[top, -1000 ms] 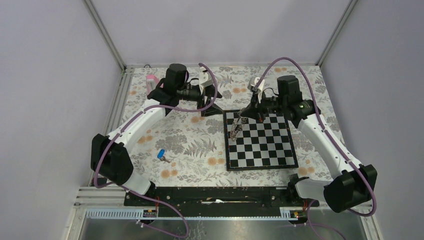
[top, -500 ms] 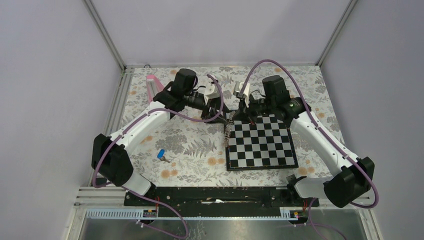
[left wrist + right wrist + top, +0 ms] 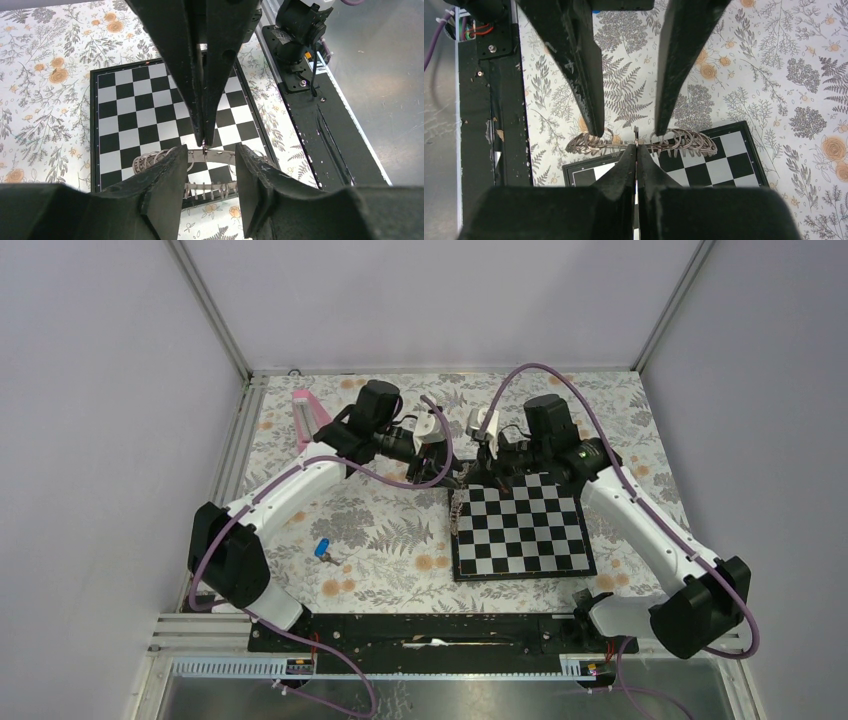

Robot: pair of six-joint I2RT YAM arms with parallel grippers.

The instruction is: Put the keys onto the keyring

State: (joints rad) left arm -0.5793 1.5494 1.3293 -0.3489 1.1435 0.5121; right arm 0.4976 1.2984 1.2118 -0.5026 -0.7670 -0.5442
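Observation:
The keyring (image 3: 457, 508), a dark metal band strung with several small wire rings, hangs over the far left corner of the chessboard (image 3: 520, 525). My right gripper (image 3: 478, 468) is shut on its top edge, which shows in the right wrist view (image 3: 636, 147). My left gripper (image 3: 447, 468) is open. In the left wrist view (image 3: 211, 148) its fingers stand either side of the band (image 3: 213, 154), close to it. The band also shows in the right wrist view (image 3: 684, 140). The blue-headed key (image 3: 322, 550) lies alone on the floral cloth, left of the board and far from both grippers.
A pink object (image 3: 303, 405) stands at the far left of the cloth. The black base rail (image 3: 430, 630) runs along the near edge. Grey walls close in the left, right and back.
Both grippers have moved toward each other. The right one carried the keyring left to the board's corner. The left one has come in around the ring's band.

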